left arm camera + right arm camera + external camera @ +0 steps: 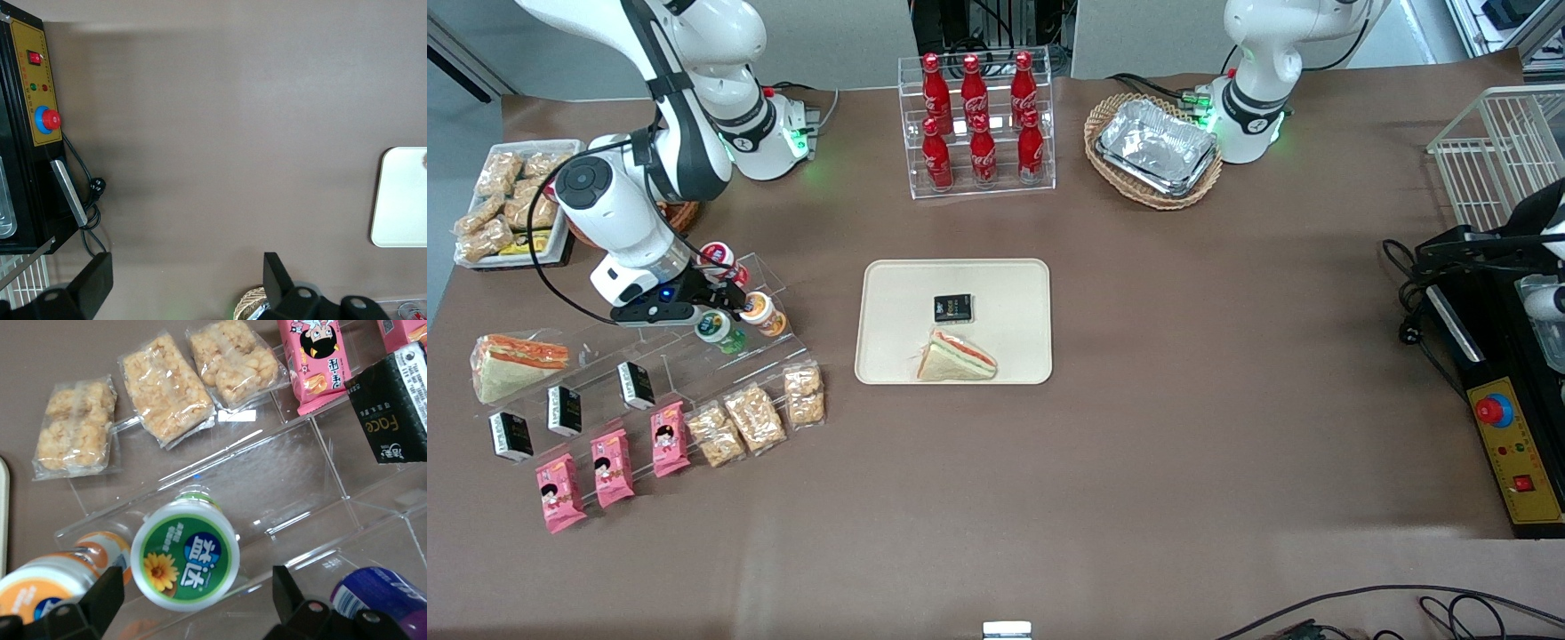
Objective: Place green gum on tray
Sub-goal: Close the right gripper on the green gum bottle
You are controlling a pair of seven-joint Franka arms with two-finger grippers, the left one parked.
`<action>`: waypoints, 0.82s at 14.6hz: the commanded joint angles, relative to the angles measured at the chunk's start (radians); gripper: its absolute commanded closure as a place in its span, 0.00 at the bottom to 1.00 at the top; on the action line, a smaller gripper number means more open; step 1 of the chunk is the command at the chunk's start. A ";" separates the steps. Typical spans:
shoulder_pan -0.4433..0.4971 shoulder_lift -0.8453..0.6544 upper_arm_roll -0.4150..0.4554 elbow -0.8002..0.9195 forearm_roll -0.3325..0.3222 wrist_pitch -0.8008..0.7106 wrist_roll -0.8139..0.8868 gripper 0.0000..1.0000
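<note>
green gum (185,555), between open pincer (193,603) fingers

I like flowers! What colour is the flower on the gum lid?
Yellow, on the green gum lid; right wrist view.

My working arm (685,107) is glossy white with black joint bands and a black cable looped alongside; its base ring glows green. The gripper (716,311) is black, a small blue light on its mount (fingers (100,597) are matte black wedges).
</note>
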 commanded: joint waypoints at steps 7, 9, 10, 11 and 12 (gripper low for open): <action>-0.004 0.025 0.000 0.051 -0.023 0.021 0.021 0.15; -0.004 0.035 0.000 0.051 -0.023 0.024 0.021 0.15; -0.004 0.036 0.000 0.051 -0.023 0.027 0.021 0.15; -0.005 0.041 0.000 0.051 -0.025 0.041 0.019 0.14; -0.005 0.042 -0.002 0.051 -0.025 0.046 0.019 0.14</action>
